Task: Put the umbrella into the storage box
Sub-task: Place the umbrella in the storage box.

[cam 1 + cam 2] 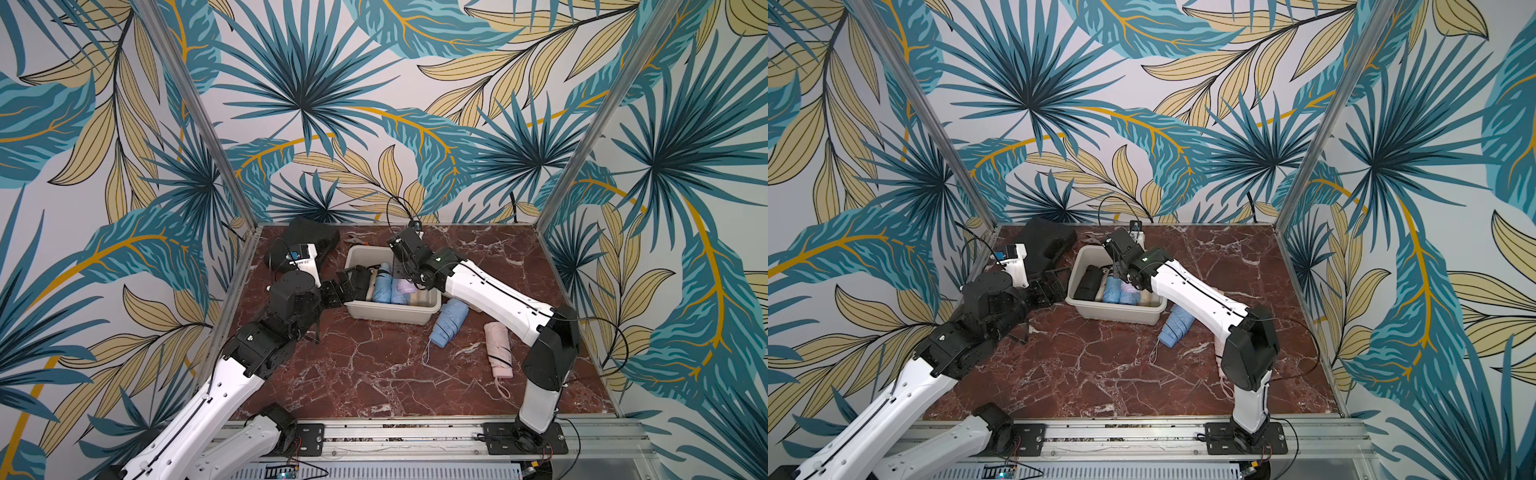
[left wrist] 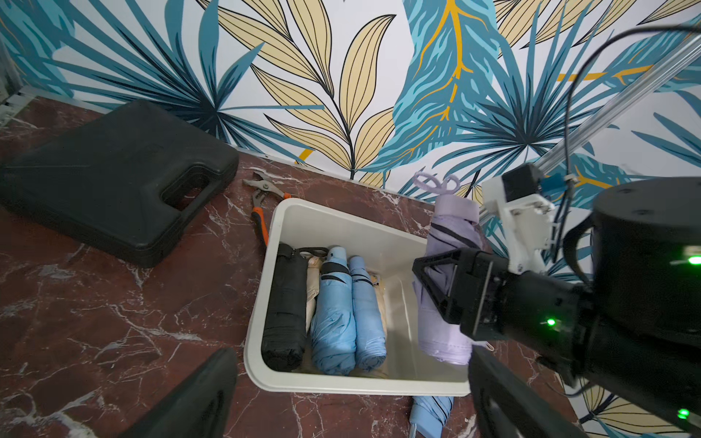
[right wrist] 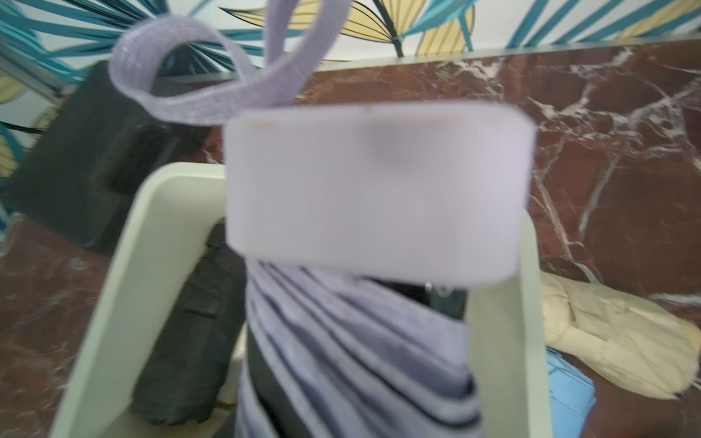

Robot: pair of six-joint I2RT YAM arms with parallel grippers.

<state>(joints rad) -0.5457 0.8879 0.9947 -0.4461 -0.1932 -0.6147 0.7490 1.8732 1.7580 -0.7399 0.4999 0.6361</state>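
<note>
black case far-left on tabletop | left fingers spread wide, empty, by storage box left rim | black umbrella lying in box | right fingers pinching lilac umbrella, upright, lower end inside box's right side | blue umbrella, pink umbrella on tabletop right of box
</note>
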